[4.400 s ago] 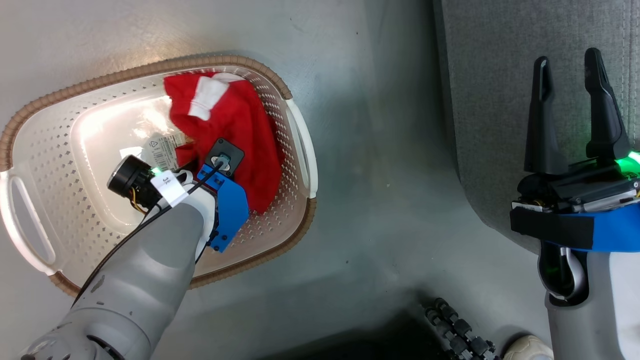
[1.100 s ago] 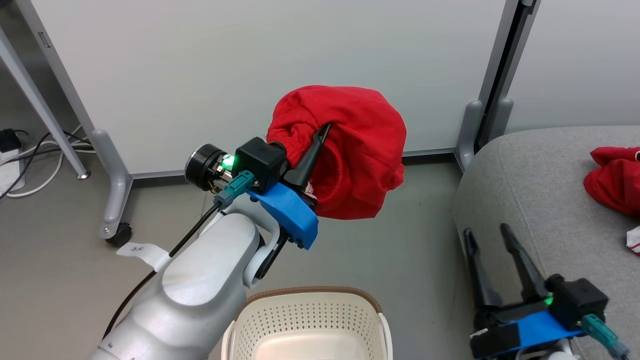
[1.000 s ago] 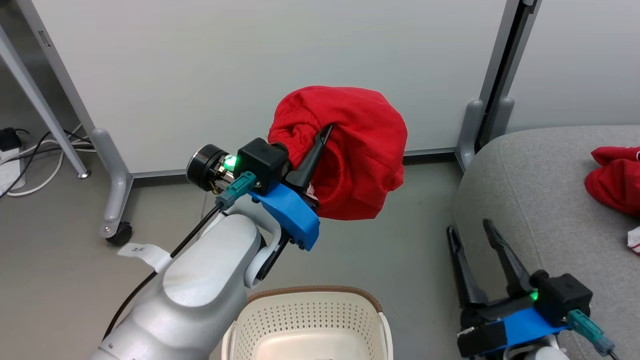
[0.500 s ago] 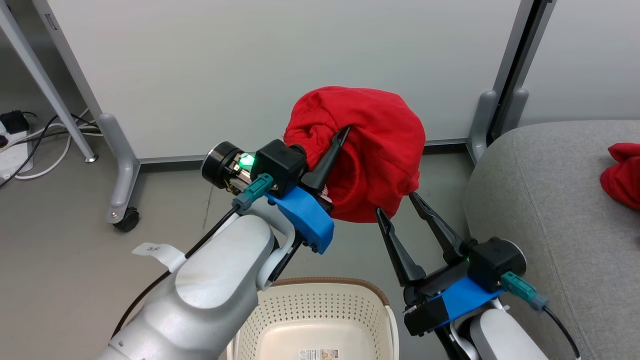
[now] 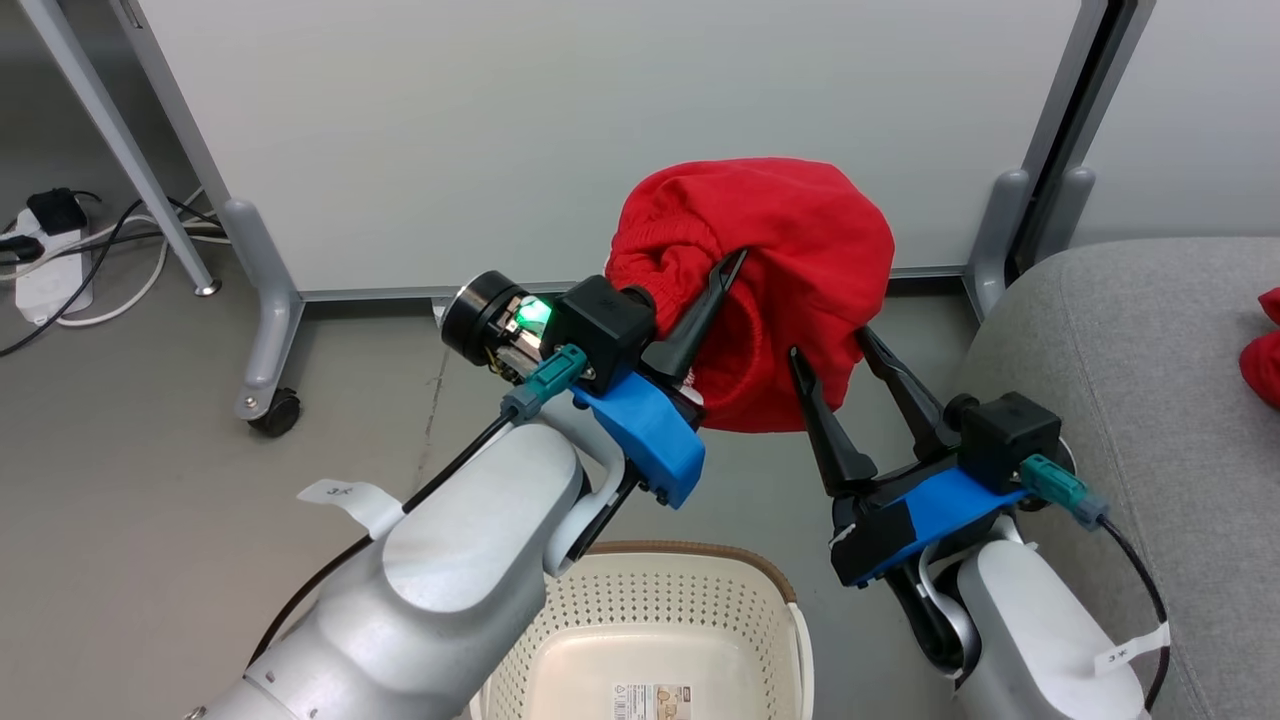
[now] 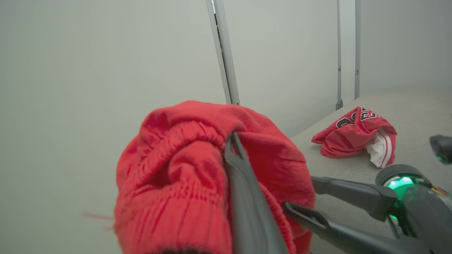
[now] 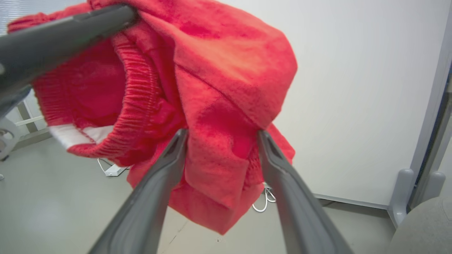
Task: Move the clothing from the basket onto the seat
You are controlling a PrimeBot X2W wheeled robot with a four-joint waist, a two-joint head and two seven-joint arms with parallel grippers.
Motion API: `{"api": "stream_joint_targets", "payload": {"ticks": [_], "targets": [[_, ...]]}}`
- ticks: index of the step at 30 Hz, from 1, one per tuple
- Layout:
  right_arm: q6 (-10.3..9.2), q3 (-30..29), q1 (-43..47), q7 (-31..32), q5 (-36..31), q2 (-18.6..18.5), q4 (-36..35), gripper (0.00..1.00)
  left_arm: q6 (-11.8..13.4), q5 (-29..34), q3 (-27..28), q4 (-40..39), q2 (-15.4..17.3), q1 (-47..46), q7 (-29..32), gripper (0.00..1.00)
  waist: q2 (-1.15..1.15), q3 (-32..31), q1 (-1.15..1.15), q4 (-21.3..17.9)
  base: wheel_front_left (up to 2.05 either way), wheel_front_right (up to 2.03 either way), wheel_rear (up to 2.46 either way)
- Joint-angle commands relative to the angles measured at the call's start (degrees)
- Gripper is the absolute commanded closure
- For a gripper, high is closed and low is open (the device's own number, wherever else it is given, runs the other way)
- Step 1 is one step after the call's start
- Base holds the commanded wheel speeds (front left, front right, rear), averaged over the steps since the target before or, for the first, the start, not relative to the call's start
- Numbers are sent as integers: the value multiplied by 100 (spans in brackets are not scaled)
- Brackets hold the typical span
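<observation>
Right gripper (image 5: 828, 342) risen to shorts (image 5: 790, 230), jaws wide

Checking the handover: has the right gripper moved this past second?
Yes: the right gripper moved up, now open around the red shorts' lower fold.

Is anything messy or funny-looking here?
Yes. The red shorts hang bunched in a ball on the shut left gripper, in the air, and the jersey lies crumpled on the seat.
</observation>
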Motion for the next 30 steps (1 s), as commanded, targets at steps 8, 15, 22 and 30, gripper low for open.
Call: {"api": "stream_joint_targets", "payload": {"ticks": [8, 15, 22, 30], "targets": [[3, -49, -430, 2, 236, -4, 335, 0, -32, 12, -70, 18, -90, -138, -57, 100, 0, 79, 0, 19, 0, 0, 0], [3, 96, -660, 3, 432, -4, 374, 100, -55, 1, -130, 51, -107, -165, -91, 100, 0, 108, 0, 13, 0, 0, 0], [3, 100, -642, 3, 404, -4, 385, 100, -65, -37, -145, 121, -109, -157, -108, 100, 0, 93, 0, 6, 0, 0, 0], [3, 112, -590, 2, 365, -4, 347, 100, -68, -55, -173, 170, -106, -120, -119, 100, 0, 51, 0, -7, 0, 0, 0]]}}
